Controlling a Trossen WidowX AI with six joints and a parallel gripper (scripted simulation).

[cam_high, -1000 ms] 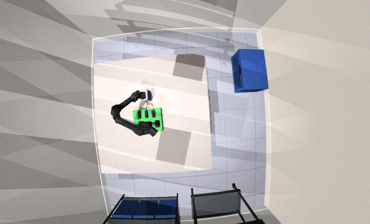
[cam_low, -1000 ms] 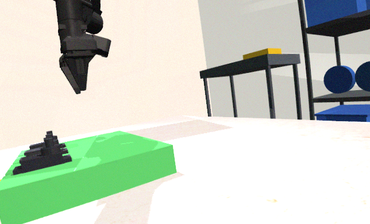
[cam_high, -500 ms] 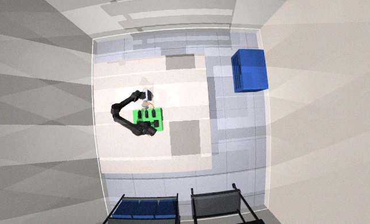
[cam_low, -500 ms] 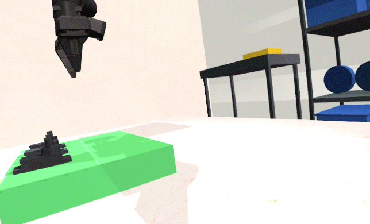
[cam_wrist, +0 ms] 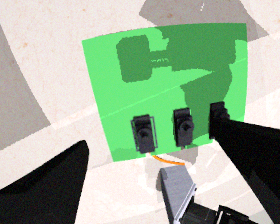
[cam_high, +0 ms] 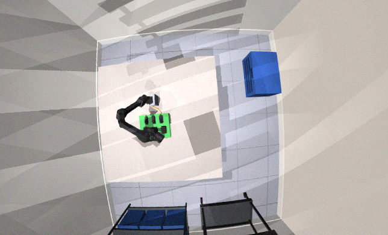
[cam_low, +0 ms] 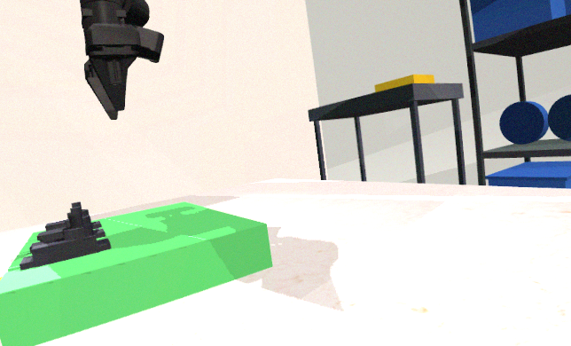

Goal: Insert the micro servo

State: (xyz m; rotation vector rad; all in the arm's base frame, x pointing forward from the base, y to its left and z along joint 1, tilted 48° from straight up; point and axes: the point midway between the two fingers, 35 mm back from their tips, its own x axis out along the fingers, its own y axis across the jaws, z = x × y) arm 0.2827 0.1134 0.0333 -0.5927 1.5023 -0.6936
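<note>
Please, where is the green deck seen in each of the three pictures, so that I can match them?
Top: the green deck lies left of centre on the pale table, partly under the arm.
Exterior: the deck fills the lower left, with dark servos at its left end.
Wrist: the deck is in the upper middle, below the camera.
Shared landmark: the row of dark servos along one edge, with an orange cable beside it.

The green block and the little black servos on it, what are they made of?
The green block looks like smooth plastic with a matte finish: flat, even color, sharp edges and soft shadows with no shine. The servos look like dark matte plastic too: blocky, stepped shapes with no glints. The look alone can't rule out painted metal for either.
</note>
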